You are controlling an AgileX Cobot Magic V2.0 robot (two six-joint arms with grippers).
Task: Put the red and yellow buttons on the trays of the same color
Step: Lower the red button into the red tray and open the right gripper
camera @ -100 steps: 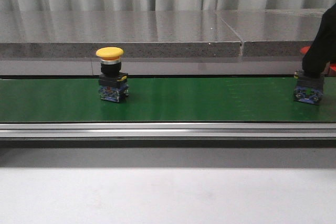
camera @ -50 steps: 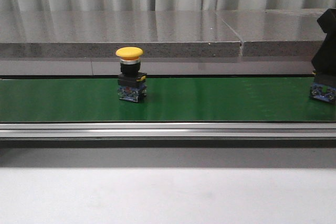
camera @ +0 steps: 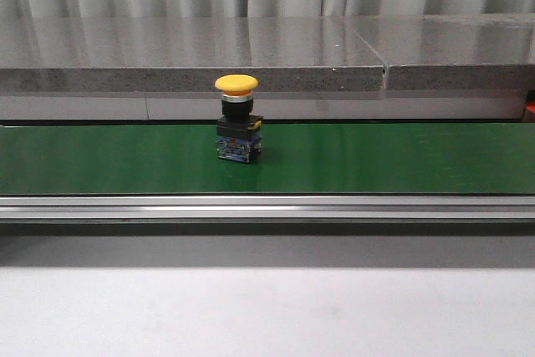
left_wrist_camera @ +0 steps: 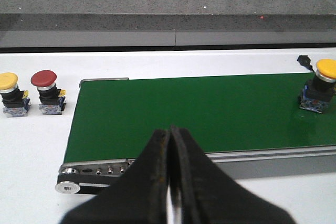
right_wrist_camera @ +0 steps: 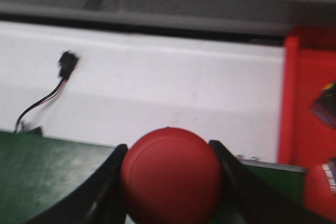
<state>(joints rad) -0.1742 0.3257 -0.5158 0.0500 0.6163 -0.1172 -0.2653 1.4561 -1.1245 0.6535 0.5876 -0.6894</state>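
A yellow button on a black and blue base stands upright on the green belt; it also shows in the left wrist view. My right gripper is shut on a red button, held near the belt's end. The red tray lies beside it, with another red button in it. My left gripper is shut and empty above the belt's other end. A yellow button and a red button stand on the white table beyond that end. No yellow tray is in view.
A grey stone ledge runs behind the belt. A metal rail edges its front. A black connector with a cable lies on the white table near the belt's right end.
The yellow button has ridden the belt to the right. My right arm and the button under it have left the front view at the right edge.
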